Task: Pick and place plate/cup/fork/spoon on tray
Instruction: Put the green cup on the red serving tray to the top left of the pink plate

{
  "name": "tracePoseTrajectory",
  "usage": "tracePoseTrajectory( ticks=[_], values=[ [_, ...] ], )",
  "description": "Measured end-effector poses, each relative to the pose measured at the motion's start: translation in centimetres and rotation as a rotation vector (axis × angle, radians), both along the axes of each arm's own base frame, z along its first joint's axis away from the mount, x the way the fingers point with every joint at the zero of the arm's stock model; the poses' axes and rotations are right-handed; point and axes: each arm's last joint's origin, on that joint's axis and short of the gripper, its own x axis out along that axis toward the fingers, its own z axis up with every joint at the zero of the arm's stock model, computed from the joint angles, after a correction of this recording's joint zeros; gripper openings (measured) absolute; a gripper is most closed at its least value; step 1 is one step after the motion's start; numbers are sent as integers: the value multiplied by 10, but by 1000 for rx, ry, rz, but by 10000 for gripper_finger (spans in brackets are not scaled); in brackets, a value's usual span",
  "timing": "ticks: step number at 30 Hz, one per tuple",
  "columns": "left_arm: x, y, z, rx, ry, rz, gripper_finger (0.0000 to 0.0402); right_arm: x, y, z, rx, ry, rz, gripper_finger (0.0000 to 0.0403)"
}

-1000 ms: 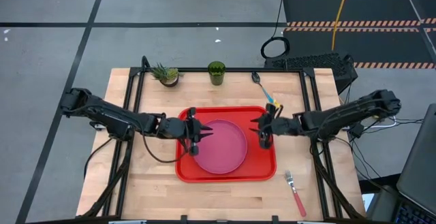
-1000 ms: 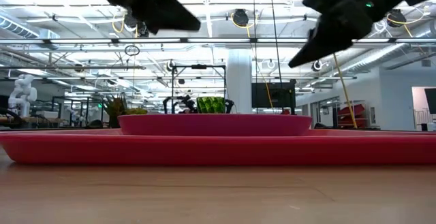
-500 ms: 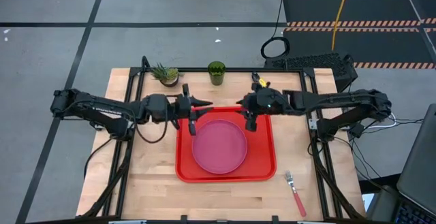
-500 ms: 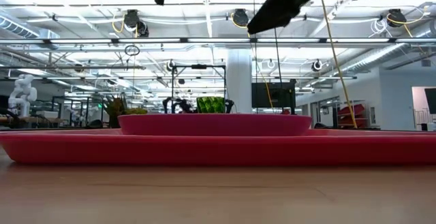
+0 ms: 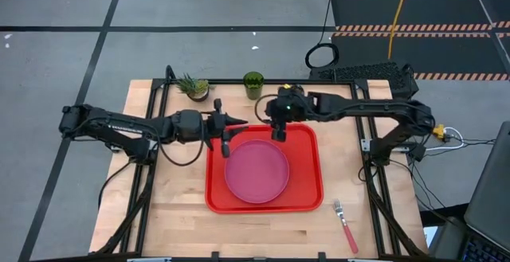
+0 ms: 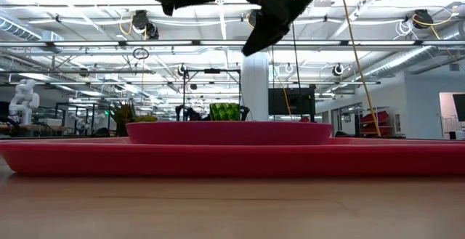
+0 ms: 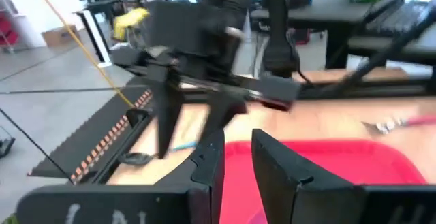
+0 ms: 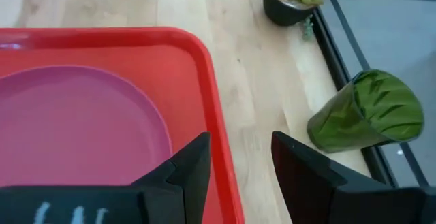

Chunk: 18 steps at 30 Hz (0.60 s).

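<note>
The pink plate lies flat in the red tray at the table's middle. The dark green cup stands upright at the far edge, and also shows in the right wrist view. The fork lies at the near right. In the high view my right arm hides the spoon. My right gripper is open and empty above the tray's far rim, near the cup. My left gripper is open and empty above the tray's far left corner.
A small potted plant stands at the far edge, left of the cup. Both grippers hang high above the tray in the low view, close to each other. Bare wood lies to the left and right of the tray.
My right gripper has risen and gone from the tray's right edge toward the table's left and far edges, to above the tray's far rim near the cup. My left gripper has risen from the tray's left edge, gone a little toward the far edge and turned. Plate and tray stay put.
</note>
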Motion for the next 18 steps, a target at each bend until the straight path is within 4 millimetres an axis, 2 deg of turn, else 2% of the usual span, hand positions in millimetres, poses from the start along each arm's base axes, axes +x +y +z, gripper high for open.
tracePoseTrajectory(
  ticks=[7, 18],
  values=[
    [-4, -2, 7, 47, -31, -14, 78, 11, -27, 1, 14, -14, -58, 148],
    [-7, 0, 12, 48, -52, -8, 78, 15, -28, 6, 30, -69, -50, 148]
  ],
)
